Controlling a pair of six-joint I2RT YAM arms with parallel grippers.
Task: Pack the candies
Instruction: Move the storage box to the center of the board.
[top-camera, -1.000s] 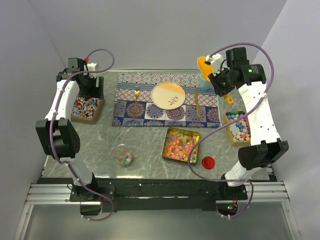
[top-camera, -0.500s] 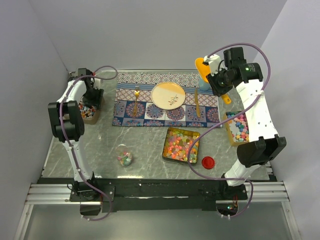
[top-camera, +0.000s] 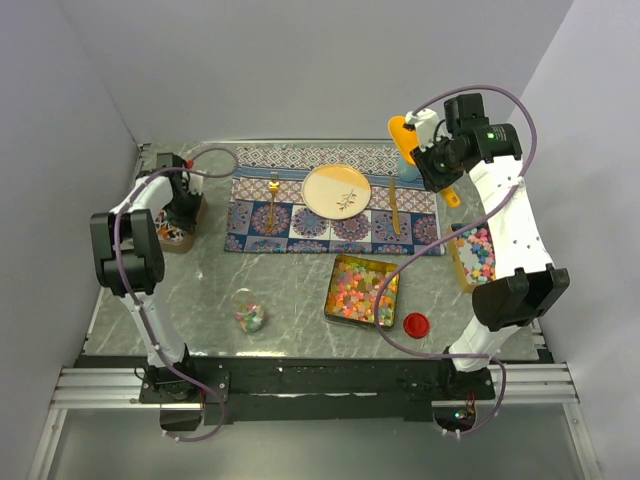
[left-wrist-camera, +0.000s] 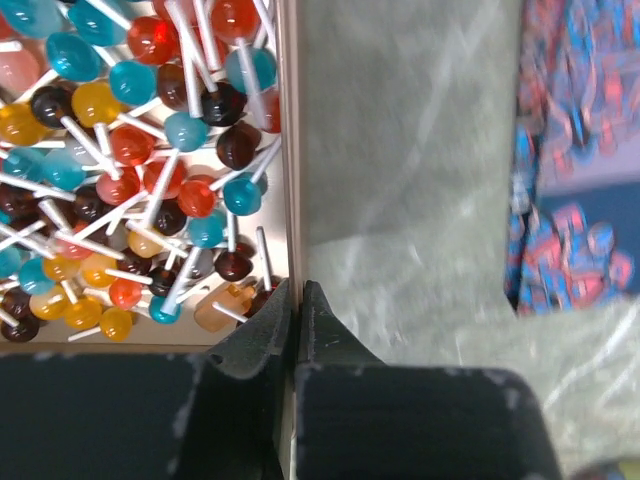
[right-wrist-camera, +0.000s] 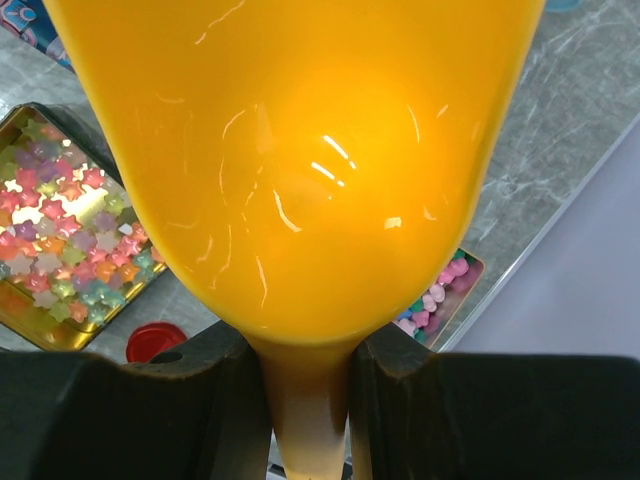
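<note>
The candies (top-camera: 362, 288) are small mixed-colour sweets filling a gold tin (top-camera: 336, 302) at the table's middle front; the right wrist view shows the candies (right-wrist-camera: 60, 235) at left. A few more lie in a clear jar (top-camera: 249, 312). My right gripper (top-camera: 420, 135) is high at the back right, shut on the handle of an orange scoop (right-wrist-camera: 300, 150), whose bowl fills the wrist view. My left gripper (left-wrist-camera: 297, 290) is at the far left, shut on the thin wall of a lollipop box (left-wrist-camera: 288, 150).
A patterned mat (top-camera: 300, 225) at the back carries a plate (top-camera: 336, 190), a fork (top-camera: 272, 200) and a knife (top-camera: 393, 208). A red lid (top-camera: 416, 323) lies right of the tin. A box of pink and blue sweets (top-camera: 478, 255) stands at the right edge.
My left gripper has come down at the lollipop box and closed on its wall, the left arm folding back. The right arm has edged left with the scoop.
</note>
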